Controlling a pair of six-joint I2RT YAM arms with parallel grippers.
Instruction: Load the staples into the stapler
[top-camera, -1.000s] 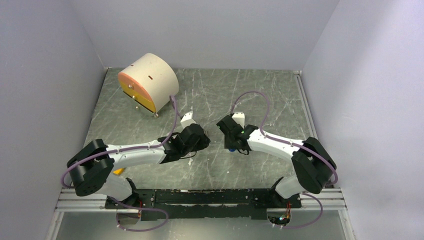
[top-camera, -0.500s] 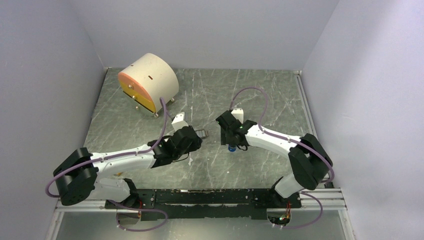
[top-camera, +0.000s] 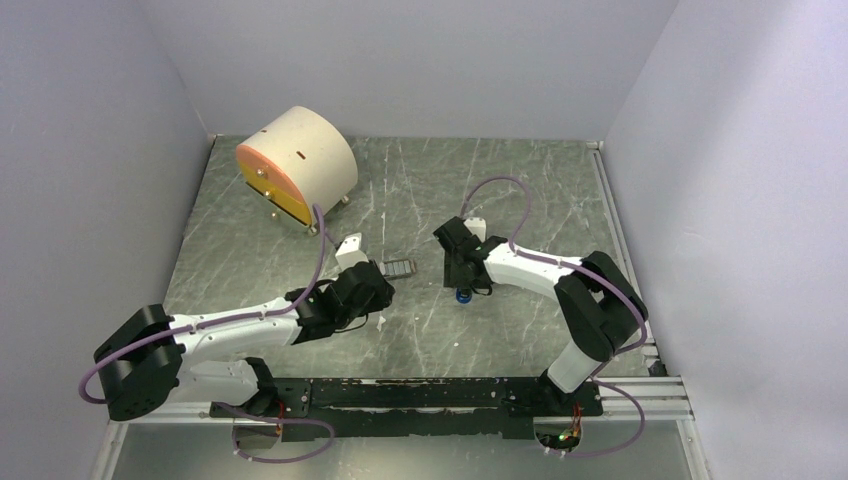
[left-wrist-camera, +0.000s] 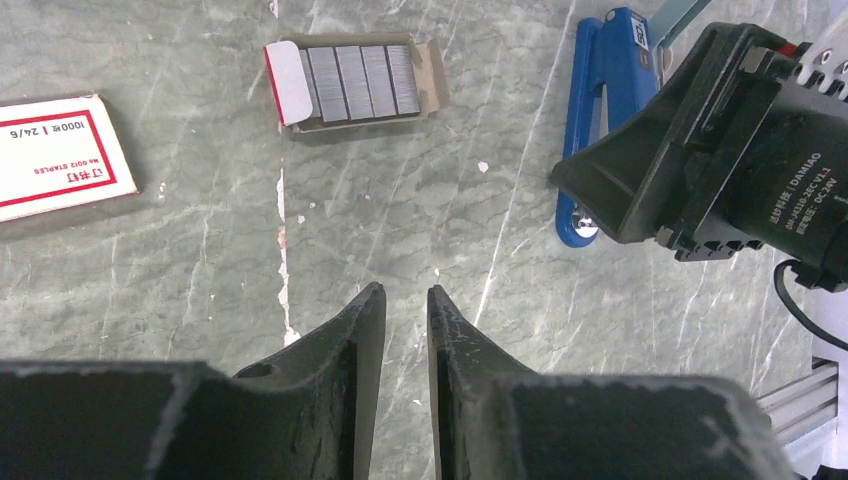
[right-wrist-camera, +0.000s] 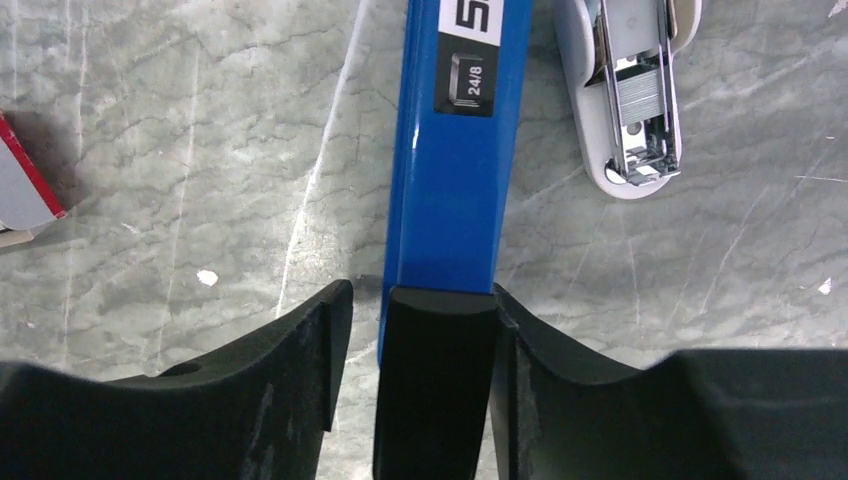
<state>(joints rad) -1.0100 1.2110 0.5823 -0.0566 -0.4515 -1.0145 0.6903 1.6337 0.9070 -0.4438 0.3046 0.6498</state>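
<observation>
The staples (left-wrist-camera: 350, 82) lie as grey strips in an open cardboard tray, seen in the top view as staples (top-camera: 398, 267) just ahead of my left gripper (top-camera: 377, 275). In the wrist view my left gripper (left-wrist-camera: 405, 295) hangs above bare table, its jaws a narrow gap apart with nothing between. The blue stapler (right-wrist-camera: 455, 150) lies flat, and my right gripper (right-wrist-camera: 420, 300) straddles its black end. The right finger touches that end; the left finger stands off it. Only a blue tip of the stapler (top-camera: 463, 295) shows from above.
A red-and-white staple box (left-wrist-camera: 55, 155) lies left of the tray. A light grey-white oblong piece (right-wrist-camera: 625, 90) holding staples sits right of the stapler. A cream cylinder with an orange face (top-camera: 295, 165) stands at the back left. Walls close in on three sides.
My left arm has drawn back toward the near left, uncovering the tray of staples on the table. My right gripper has shifted slightly forward over the stapler.
</observation>
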